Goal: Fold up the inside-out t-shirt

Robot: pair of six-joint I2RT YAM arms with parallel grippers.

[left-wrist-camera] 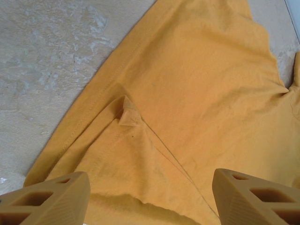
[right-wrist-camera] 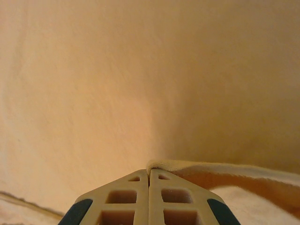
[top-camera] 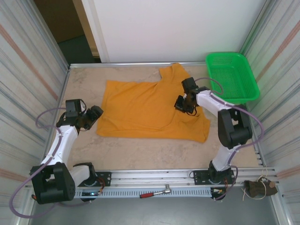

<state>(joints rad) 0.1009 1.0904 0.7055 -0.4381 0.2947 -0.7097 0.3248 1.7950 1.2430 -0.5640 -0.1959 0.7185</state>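
Closest to me, the metal rail [top-camera: 154,180] at the near edge carries both arm bases. Beyond it stretches the pale, mottled table [top-camera: 140,150]. The inside-out t-shirt [top-camera: 140,108] lies spread out on the middle of it, plain mustard-orange side up. One sleeve reaches toward the far edge, and its lower hem runs along the left side. A green mesh basket [top-camera: 232,75] sits in the far right corner, close to that sleeve but apart from it.

The right arm bends in over the shirt's right half. The right gripper [top-camera: 183,104] is down on the cloth, and in its wrist view the right gripper [right-wrist-camera: 149,176] is clenched, with a fold of orange fabric pinched at the fingertips.

The left gripper [top-camera: 96,115] is at the shirt's left edge. Seen from its wrist, the left gripper [left-wrist-camera: 150,187] is spread wide and grasps nothing, with a stitched hem and a small puckered seam in front of it.

A small red-handled tool [top-camera: 154,192] lies on the rail between the bases.
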